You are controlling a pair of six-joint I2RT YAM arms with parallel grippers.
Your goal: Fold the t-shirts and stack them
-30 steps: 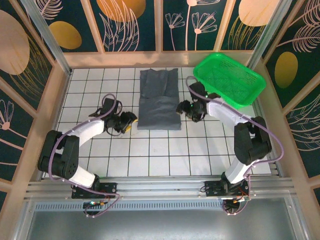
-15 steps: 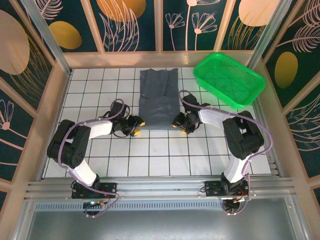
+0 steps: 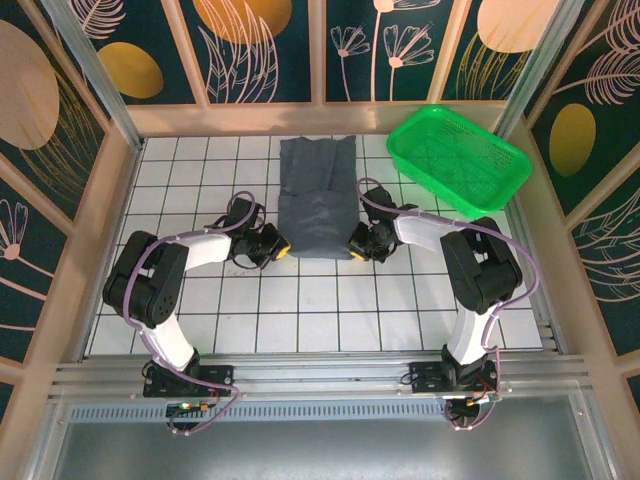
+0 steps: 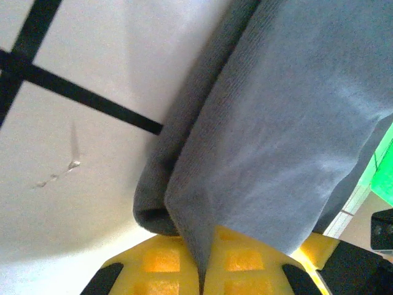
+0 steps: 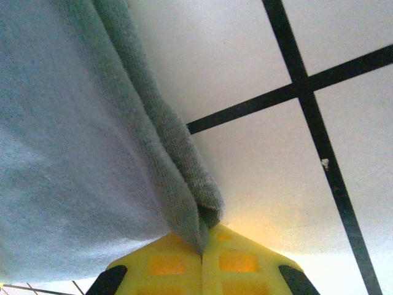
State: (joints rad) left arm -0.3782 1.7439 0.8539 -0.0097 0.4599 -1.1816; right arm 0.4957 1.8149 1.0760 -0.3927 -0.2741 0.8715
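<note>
– Starting with the tiled counter (image 3: 200,300): it looks slick. The dark slate-grey t-shirt (image 3: 318,190) lies between the two tools and runs away from them toward the far wall. If they drag rather than lift, it could slide as a whole instead of folding.
– And the green basket (image 3: 505,150)?
– It sits beyond the right tool (image 3: 356,240), off to its right. A wide swing of that arm could catch the rim.
– The grips themselves?
– Both are pressed together on cloth. The left tool (image 3: 279,243) pinches the shirt's near left corner, the right tool its near right one. In the wrist views each bite looks shallow, just a fold of hem at the very tips of the yellow pads (image 4: 166,261).
– So a slip.
– Likely, if tension rises. One corner dropping would leave the fold skewed, and uneven lifting could do the same. A pinch that missed the lower layer might also let the doubled edge peel open.
</note>
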